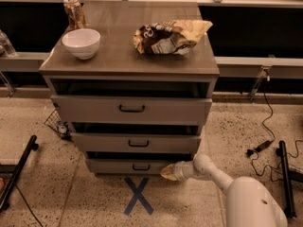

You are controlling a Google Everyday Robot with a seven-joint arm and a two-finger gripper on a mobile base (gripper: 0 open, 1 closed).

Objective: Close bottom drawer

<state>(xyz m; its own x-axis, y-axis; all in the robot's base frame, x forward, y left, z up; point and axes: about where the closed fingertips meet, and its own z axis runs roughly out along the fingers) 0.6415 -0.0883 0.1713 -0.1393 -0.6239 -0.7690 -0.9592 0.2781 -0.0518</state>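
The bottom drawer (pixel 118 166) is the lowest of three grey-brown drawers in the cabinet (pixel 128 65). It stands slightly out, with a dark gap above its shallow front, and has a small black bar handle (pixel 141 167). My gripper (pixel 168 172) is at the end of the white arm (pixel 213 173), low near the floor, right at the drawer front's right end. Whether it touches the front I cannot tell.
The middle drawer (pixel 137 143) and top drawer (pixel 130 109) also stand slightly out. A white bowl (pixel 81 43), a can (pixel 75 12) and a chip bag (pixel 168 36) sit on the cabinet top. A blue X (pixel 138 196) marks the floor. Black stands and cables lie at both sides.
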